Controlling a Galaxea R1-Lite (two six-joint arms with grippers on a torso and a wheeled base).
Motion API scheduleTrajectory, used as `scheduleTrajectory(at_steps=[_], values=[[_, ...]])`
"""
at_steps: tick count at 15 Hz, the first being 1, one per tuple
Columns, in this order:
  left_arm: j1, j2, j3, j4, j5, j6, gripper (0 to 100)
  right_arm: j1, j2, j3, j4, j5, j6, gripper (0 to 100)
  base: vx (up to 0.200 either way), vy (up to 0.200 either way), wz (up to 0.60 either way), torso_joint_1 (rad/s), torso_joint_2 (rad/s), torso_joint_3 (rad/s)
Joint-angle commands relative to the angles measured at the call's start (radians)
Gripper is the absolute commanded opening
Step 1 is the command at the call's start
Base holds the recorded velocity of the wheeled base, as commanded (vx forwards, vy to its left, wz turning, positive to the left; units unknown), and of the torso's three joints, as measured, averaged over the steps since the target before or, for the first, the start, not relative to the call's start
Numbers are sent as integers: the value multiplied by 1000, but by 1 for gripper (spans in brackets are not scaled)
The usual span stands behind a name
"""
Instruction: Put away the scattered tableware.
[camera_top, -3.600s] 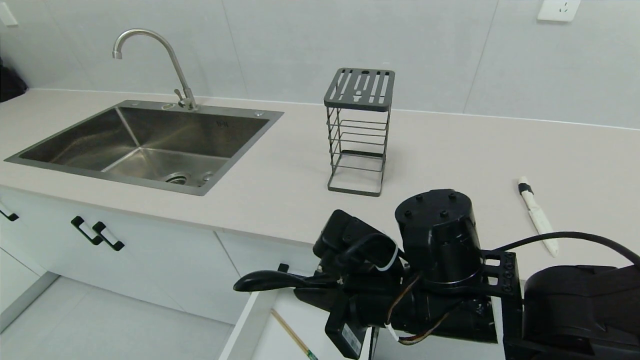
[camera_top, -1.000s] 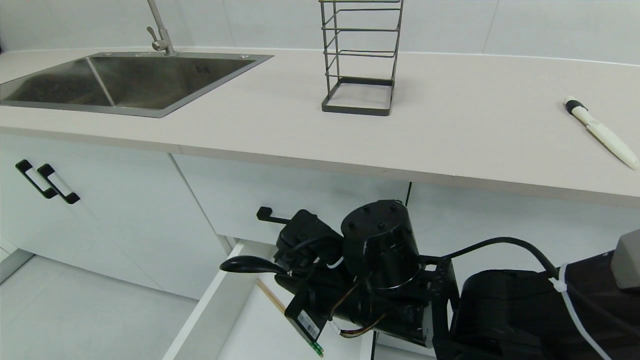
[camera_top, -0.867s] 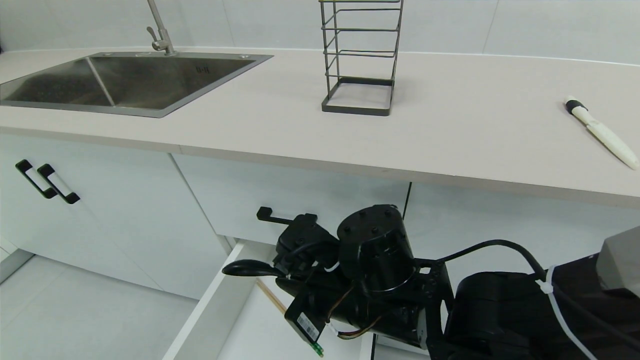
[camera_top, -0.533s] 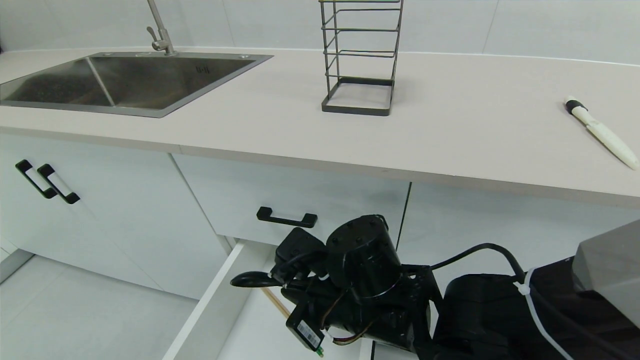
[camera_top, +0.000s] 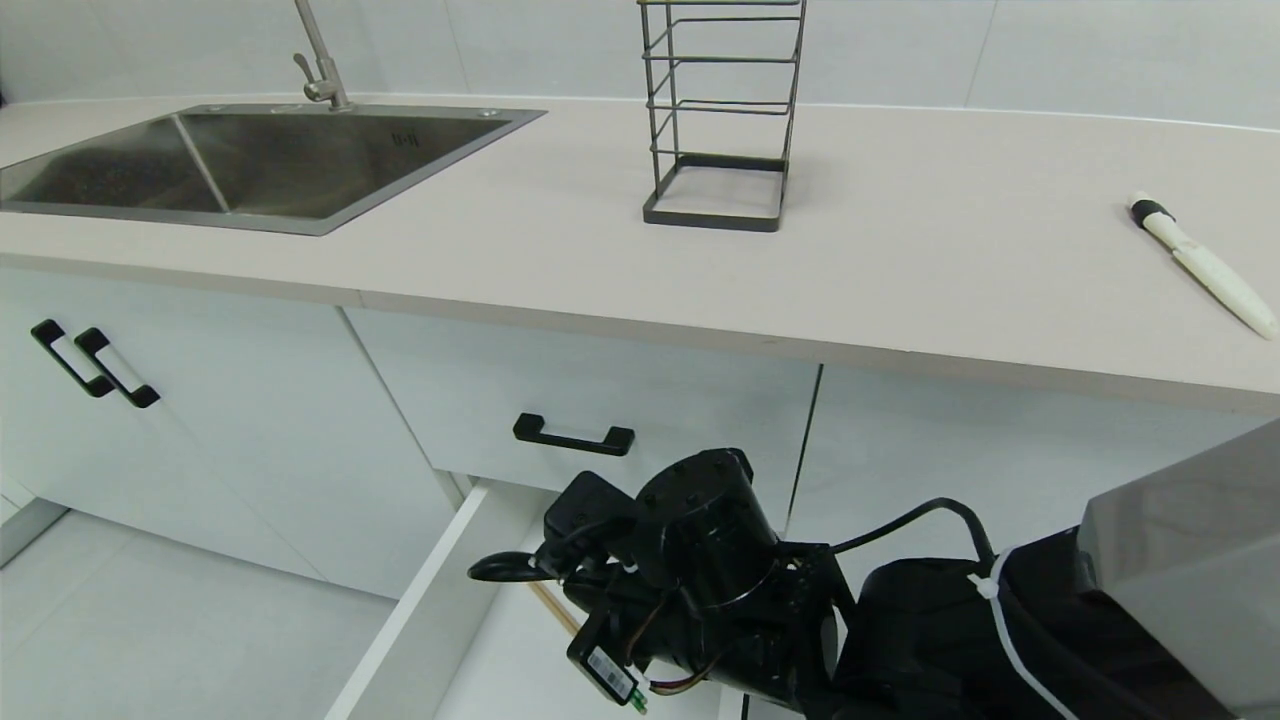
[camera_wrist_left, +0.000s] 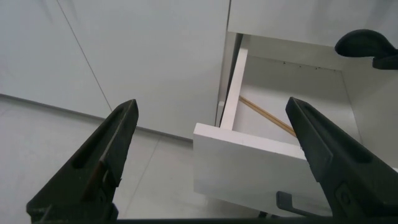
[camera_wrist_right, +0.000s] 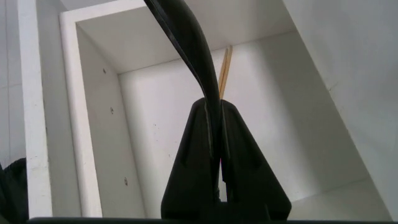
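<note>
My right gripper (camera_top: 565, 578) is shut on the handle of a black spoon (camera_top: 500, 568), which it holds level just above an open white drawer (camera_top: 415, 625) below the counter. In the right wrist view the gripper's (camera_wrist_right: 216, 134) jaws are pressed on the spoon (camera_wrist_right: 183, 37) over the drawer's floor (camera_wrist_right: 168, 124). A pair of wooden chopsticks (camera_wrist_right: 222, 68) lies inside the drawer. My left gripper (camera_wrist_left: 214, 155) hangs open beside the drawer (camera_wrist_left: 231, 93), holding nothing, with the spoon's bowl (camera_wrist_left: 364, 45) and the chopsticks (camera_wrist_left: 267, 116) farther off. A white knife (camera_top: 1205, 268) lies on the counter at the right.
A dark wire rack (camera_top: 718, 120) stands mid-counter and a steel sink (camera_top: 250, 160) is set in at the left. A shut drawer with a black handle (camera_top: 573, 437) sits above the open one. Cabinet doors with black handles (camera_top: 95, 365) are at the left.
The head camera dropped after the oldest frame. Over the last second my right gripper sank with the spoon toward the open drawer, uncovering the handle of the drawer above.
</note>
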Motion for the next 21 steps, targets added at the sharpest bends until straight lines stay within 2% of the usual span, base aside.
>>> scheduleTrajectory(at_steps=[1,11,16,18,21], values=[[-1,0,0,0,0,0,100,1,89,-76,1,-21,-4,0,0,0,0,0,0,0],[-1,0,0,0,0,0,100,-5,145,-151,71,-24,9,0,0,0,0,0,0,0],[-1,0,0,0,0,0,100,-8,140,-217,225,-19,173,0,0,0,0,0,0,0],[1,0,0,0,0,0,100,-23,169,-217,216,-22,170,0,0,0,0,0,0,0],[-1,0,0,0,0,0,100,-38,214,-209,133,-24,165,0,0,0,0,0,0,0]])
